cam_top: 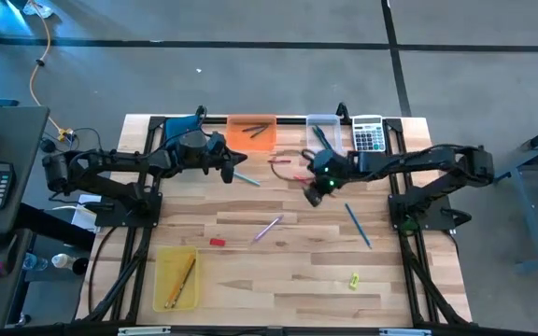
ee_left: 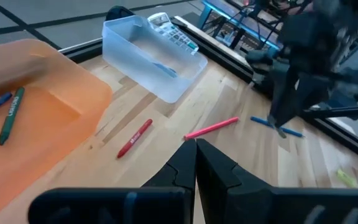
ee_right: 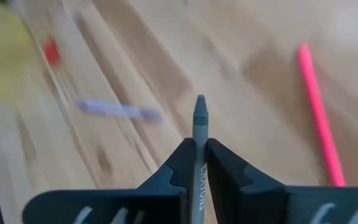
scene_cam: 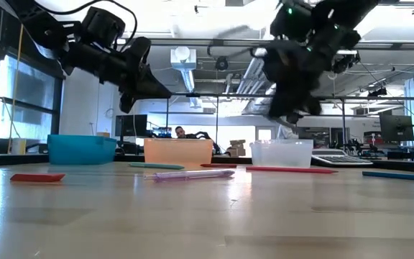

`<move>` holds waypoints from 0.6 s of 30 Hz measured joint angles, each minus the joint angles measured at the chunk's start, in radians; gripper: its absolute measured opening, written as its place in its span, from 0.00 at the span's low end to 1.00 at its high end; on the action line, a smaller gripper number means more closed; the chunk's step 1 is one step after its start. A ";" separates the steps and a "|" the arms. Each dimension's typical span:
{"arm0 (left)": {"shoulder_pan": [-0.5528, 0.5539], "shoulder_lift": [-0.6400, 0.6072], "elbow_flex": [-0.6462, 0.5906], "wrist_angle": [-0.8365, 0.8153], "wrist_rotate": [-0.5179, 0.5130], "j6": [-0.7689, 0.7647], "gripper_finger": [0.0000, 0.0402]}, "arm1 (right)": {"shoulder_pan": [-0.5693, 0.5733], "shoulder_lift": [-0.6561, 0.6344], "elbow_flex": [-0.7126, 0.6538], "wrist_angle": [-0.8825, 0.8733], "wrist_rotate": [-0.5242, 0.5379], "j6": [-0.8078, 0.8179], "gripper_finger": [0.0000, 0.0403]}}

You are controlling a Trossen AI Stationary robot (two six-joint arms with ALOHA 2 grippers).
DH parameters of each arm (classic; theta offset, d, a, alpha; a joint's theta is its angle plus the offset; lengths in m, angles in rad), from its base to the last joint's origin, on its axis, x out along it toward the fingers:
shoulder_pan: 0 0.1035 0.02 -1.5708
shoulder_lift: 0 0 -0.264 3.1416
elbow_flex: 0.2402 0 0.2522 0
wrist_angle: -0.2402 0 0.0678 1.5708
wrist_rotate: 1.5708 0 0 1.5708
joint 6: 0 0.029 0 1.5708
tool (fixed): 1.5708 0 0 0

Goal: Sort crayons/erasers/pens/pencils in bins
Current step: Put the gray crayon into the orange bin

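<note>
My right claw (ee_right: 194, 163), just before the clear bin (cam_top: 323, 131), pinches a grey crayon (ee_right: 199, 134) between its fingers, pointed tip poking forward, lettering along it.

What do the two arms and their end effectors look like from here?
Both arms are dark, jointed links with black cables along them. The left end effector has two black, wedge-shaped fingers on a wide black crossbar. The right end effector has the same build, with faint white marks on its crossbar. A green light glows on the right arm near its wrist.
</note>
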 joint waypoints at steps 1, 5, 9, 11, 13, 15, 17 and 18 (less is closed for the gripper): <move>0.006 -0.003 0.000 0.000 0.008 0.000 0.00 | -0.011 0.000 0.014 0.021 0.011 -0.007 0.05; 0.024 -0.005 0.000 -0.001 0.016 0.000 0.00 | -0.063 0.029 0.099 0.102 0.084 -0.090 0.05; 0.026 -0.005 0.000 0.000 0.017 0.000 0.00 | -0.127 0.106 0.212 0.172 0.120 -0.166 0.05; 0.025 -0.005 0.000 0.001 0.017 0.001 0.00 | -0.158 0.157 0.290 0.174 0.120 -0.209 0.05; 0.024 -0.005 0.000 0.001 0.018 0.000 0.00 | -0.188 0.220 0.372 0.178 0.120 -0.253 0.05; 0.020 -0.005 0.000 0.001 0.018 0.000 0.00 | -0.216 0.290 0.458 0.170 0.119 -0.293 0.05; 0.013 -0.006 0.000 -0.002 0.020 0.007 0.00 | -0.245 0.364 0.543 0.173 0.120 -0.318 0.05; 0.010 -0.007 0.000 -0.004 0.021 0.011 0.00 | -0.258 0.404 0.586 0.168 0.120 -0.331 0.05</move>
